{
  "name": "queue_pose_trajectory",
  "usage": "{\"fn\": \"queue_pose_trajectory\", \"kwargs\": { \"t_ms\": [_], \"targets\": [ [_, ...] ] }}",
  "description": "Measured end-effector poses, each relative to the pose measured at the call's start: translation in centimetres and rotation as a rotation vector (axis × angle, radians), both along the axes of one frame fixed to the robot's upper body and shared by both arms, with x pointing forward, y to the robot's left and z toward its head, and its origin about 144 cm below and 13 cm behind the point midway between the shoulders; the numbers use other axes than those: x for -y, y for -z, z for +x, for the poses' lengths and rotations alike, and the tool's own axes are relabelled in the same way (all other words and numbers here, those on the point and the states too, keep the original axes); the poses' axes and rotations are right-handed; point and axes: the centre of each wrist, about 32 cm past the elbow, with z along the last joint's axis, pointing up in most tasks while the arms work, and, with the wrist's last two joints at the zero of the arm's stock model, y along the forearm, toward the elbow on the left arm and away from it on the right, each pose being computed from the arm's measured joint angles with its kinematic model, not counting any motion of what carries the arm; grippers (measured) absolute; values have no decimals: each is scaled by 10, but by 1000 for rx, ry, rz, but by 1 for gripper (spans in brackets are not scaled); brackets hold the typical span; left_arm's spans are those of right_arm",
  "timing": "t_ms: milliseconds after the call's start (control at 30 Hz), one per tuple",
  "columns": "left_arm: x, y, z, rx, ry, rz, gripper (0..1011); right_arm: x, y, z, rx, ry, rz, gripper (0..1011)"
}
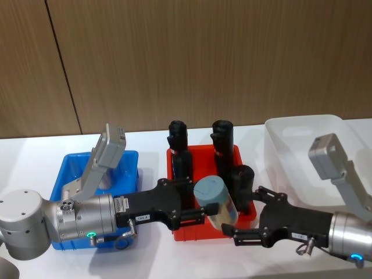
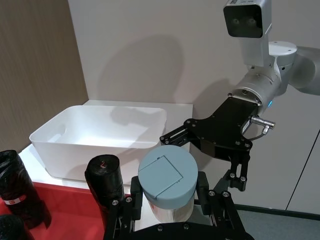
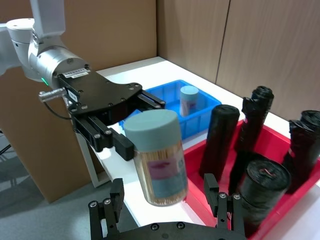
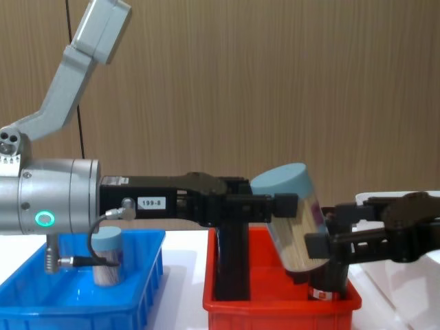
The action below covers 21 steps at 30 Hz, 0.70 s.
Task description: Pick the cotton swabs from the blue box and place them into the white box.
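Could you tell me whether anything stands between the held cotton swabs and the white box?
Yes: the right gripper, fingers open, sits between the cotton swabs in the left gripper and the white box. Black rolls stand in the red bin underneath.

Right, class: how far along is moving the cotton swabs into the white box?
Done: nothing yet; the translucent white plastic box looks empty. In hand: the left pincer grips one clear, grey-blue-lidded cotton swab tub above the red plastic bin, with the open right pincer at its base. Left: a second tub stands in the bright blue plastic box.
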Motion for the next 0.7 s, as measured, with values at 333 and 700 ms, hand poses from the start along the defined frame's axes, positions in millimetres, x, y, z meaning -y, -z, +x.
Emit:
{"fn": "queue_pose_trajectory", "kwargs": {
  "t_ms": [333,700],
  "targets": [
    [0,0,0,0,0,0,652,-13,1,7,2,-31,2,1002],
    [0,0,0,0,0,0,652,-27,4,15,9,-54,-1,999]
  ]
}}
